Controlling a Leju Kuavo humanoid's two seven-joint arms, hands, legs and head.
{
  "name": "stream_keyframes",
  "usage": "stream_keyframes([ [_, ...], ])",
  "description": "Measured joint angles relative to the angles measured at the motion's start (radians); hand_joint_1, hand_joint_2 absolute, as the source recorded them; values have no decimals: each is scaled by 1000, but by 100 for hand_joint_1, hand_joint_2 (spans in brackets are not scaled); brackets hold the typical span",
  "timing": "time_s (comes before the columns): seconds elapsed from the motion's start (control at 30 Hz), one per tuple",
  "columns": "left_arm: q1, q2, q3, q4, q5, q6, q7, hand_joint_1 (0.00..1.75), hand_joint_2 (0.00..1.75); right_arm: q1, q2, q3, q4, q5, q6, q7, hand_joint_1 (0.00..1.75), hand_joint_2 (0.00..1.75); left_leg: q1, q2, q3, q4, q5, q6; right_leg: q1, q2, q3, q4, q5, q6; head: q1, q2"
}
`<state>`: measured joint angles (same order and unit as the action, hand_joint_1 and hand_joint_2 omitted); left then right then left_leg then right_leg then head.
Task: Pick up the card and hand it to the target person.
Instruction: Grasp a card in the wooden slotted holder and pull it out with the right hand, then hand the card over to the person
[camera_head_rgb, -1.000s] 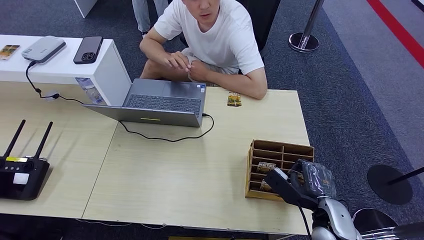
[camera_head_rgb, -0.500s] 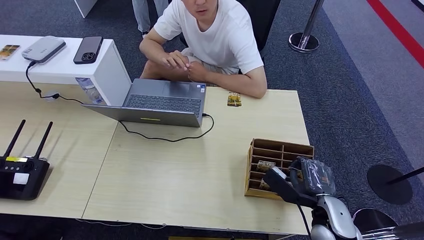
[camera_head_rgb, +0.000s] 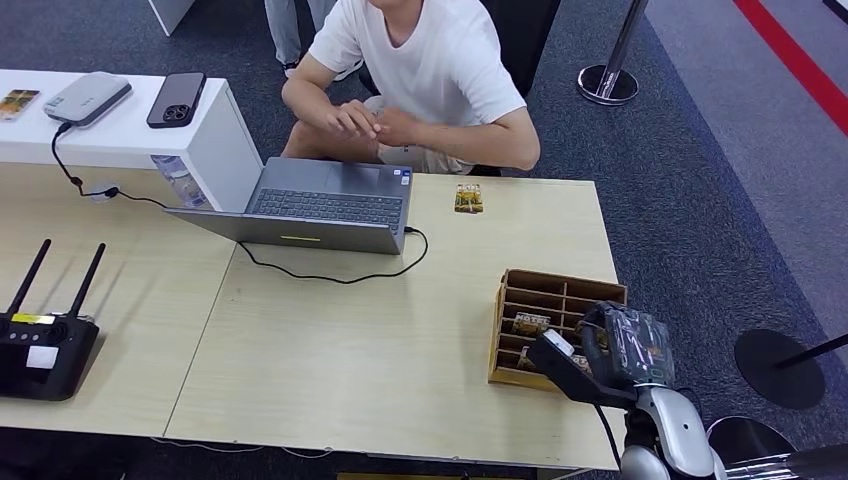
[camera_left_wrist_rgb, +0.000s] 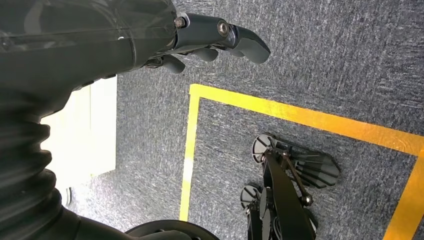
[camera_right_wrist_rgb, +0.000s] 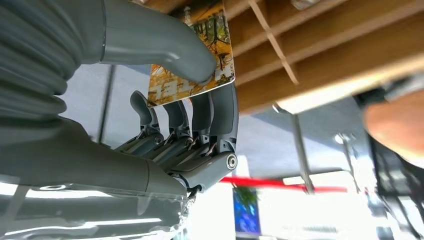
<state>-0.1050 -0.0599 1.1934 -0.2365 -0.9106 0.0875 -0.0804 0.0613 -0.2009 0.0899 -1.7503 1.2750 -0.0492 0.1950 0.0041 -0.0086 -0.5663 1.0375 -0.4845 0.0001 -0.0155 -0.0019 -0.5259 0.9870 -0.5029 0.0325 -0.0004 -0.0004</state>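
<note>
Right arm: enters at the lower right of the head view, silver forearm rising to the right hand (camera_head_rgb: 600, 355). In the right wrist view the thumb (camera_right_wrist_rgb: 165, 42) presses a card (camera_right_wrist_rgb: 200, 65) against the fingers (camera_right_wrist_rgb: 210, 115); the card is held. Left hand (camera_left_wrist_rgb: 200, 37): upper left of the left wrist view, fingers loosely curled, holding nothing.

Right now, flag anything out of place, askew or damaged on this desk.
One stray: a card lies loose on the table near the seated person, outside the wooden organizer where the other cards sit. The right hand pinches a card at the organizer. Nothing looks spilled or broken.
</note>
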Motion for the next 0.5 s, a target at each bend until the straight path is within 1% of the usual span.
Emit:
stream_keyframes([
  [0.3,0,-2,4,0,2,5,-12,0,175,-6,16,4,-53,11,-371,-228,131,175,0,0,0,0,0,0,0,0,0,0,0,0,0,0],
  [0.4,0,-3,8,0,5,6,-13,0,175,-10,27,11,-61,4,-449,-274,131,175,0,0,0,0,0,0,0,0,0,0,0,0,0,0],
  [0.5,0,-3,12,0,8,7,-14,0,175,-20,38,19,-62,0,-476,-290,131,175,0,0,0,0,0,0,0,0,0,0,0,0,0,0],
])
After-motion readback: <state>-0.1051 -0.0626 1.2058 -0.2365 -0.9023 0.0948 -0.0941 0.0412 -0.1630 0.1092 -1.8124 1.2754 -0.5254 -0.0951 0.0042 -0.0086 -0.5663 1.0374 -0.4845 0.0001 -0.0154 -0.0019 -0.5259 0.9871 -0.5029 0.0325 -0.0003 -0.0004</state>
